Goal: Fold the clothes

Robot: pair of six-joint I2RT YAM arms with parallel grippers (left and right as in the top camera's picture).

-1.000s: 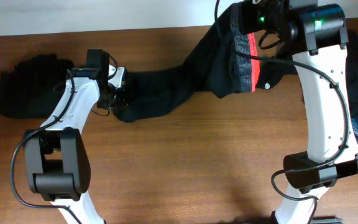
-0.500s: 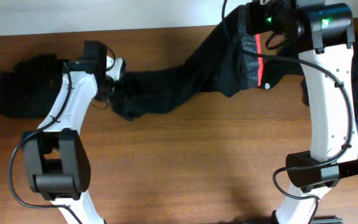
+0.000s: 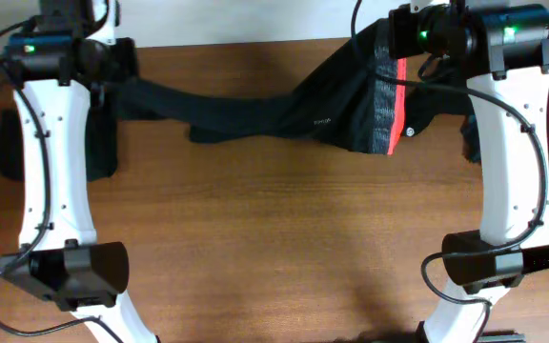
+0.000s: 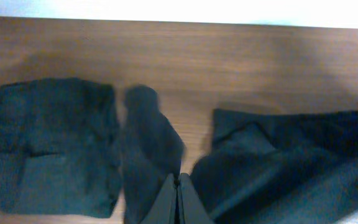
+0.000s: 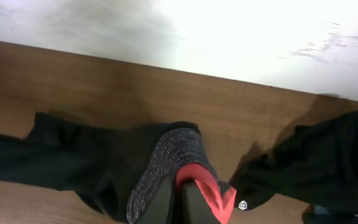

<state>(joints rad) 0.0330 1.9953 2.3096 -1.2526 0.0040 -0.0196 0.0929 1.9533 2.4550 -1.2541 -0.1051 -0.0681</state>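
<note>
Overhead, left pincer [image 4: 178, 185] pinches one leg end of the trousers [image 3: 255, 114], which hang stretched over the far side of the surface [image 3: 255, 238]. Right pincer [image 5: 180, 190] is clamped on their grey waistband [image 5: 160, 155] and red lining [image 5: 197, 177].

desk [image 3: 274, 238]: brown wood, smooth, faint satin sheen, fine straight grain;
trousers [image 3: 255, 114]: soft black cloth, matt, creased;
waistband [image 5: 160, 165]: grey speckled knit, rougher weave;
lining [image 5: 197, 177]: red-orange cloth, smooth;
flat garment [image 4: 48, 143]: black cloth, matt, slightly fuzzy;
arm shells [image 3: 508, 181]: white plastic, glossy; joints black, matt;
wall [image 5: 260, 37]: white, matt
</note>
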